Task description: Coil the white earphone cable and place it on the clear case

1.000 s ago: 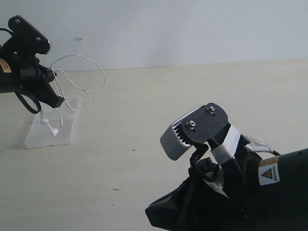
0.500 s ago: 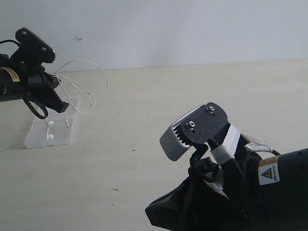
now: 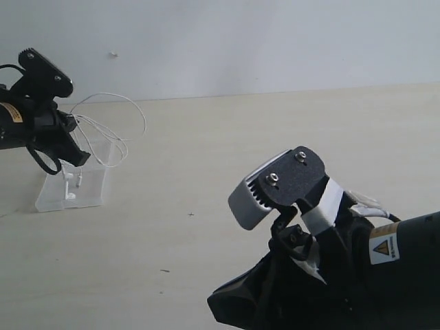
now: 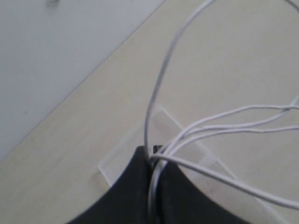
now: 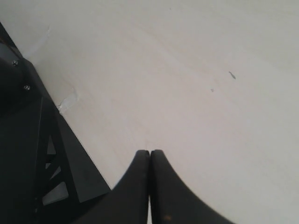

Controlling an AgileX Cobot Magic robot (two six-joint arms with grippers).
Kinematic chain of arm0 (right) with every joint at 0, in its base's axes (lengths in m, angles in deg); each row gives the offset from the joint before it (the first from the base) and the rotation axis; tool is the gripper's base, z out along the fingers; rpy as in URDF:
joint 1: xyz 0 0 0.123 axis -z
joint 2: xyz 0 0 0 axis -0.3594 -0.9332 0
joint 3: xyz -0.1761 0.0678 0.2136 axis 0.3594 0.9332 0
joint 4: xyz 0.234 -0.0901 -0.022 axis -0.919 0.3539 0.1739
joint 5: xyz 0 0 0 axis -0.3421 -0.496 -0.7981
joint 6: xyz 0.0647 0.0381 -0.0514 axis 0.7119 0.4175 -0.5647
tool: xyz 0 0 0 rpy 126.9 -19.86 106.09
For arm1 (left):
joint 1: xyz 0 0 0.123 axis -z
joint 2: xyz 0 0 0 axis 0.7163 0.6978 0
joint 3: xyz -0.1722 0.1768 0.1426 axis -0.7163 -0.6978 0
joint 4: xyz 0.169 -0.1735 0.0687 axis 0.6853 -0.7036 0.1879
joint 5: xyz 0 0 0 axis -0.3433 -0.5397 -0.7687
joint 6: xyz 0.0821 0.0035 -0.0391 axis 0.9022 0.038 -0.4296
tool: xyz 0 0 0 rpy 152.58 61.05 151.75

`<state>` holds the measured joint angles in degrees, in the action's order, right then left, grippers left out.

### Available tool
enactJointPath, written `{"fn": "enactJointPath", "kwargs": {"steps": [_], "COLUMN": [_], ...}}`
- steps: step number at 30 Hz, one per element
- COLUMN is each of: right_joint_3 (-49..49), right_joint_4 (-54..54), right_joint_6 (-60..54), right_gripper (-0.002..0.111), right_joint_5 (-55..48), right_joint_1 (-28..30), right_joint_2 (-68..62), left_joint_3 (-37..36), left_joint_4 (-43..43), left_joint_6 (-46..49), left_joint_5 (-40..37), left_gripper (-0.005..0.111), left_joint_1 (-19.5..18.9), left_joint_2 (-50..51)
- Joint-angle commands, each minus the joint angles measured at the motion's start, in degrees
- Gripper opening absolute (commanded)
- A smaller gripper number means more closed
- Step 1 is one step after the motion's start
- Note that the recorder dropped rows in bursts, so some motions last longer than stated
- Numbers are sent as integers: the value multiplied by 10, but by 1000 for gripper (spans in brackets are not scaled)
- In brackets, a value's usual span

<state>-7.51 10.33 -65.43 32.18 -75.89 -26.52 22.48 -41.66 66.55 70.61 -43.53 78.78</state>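
White earphone cable [image 4: 157, 84] is hanging in limp, light loops over the clear case [image 3: 93, 194], the left gripper [image 3: 77, 155] jaws pinching its bunched strands, probably the best hold against springing loose. Right gripper [image 5: 149, 157] jaws are pressing together, empty.

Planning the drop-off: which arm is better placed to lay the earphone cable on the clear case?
Left. The left gripper is shut on the white earphone cable, just over the clear case. The right gripper is shut on nothing, far off across the table.
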Motion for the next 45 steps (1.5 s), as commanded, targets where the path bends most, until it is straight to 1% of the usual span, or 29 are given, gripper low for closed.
{"fn": "enactJointPath", "kwargs": {"steps": [1, 10, 17, 24, 27, 29, 32, 39, 42, 45], "right_joint_3": [2, 2, 2, 2, 2, 2, 2, 2, 2, 2], "right_joint_4": [5, 4, 2, 2, 2, 2, 2, 2, 2, 2], "right_joint_6": [-6, -6, -6, -6, -6, -6, -6, -6, -6, -7], "right_gripper": [0, 0, 0, 0, 0, 0, 0, 0, 0, 0], "right_joint_5": [8, 9, 9, 11, 11, 11, 11, 11, 11, 16], "right_joint_1": [2, 2, 2, 2, 2, 2, 2, 2, 2, 2], "right_joint_2": [6, 6, 6, 6, 6, 6, 6, 6, 6, 6], "left_joint_3": [2, 2, 2, 2, 2, 2, 2, 2, 2, 2], "left_joint_4": [-1, -1, -1, -1, -1, -1, -1, -1, -1, -1], "left_joint_6": [-8, -15, -16, -41, -64, -104, -105, -107, -147, -165], "left_joint_5": [-15, -26, 24, 66, 84, 103, 96, 41, 32, 17], "left_gripper": [0, 0, 0, 0, 0, 0, 0, 0, 0, 0], "left_joint_1": [-11, -11, -11, -11, -11, -11, -11, -15, -30, -33], "left_joint_2": [3, 19, 30, 51, 64, 70, 73, 73, 73, 73]}}
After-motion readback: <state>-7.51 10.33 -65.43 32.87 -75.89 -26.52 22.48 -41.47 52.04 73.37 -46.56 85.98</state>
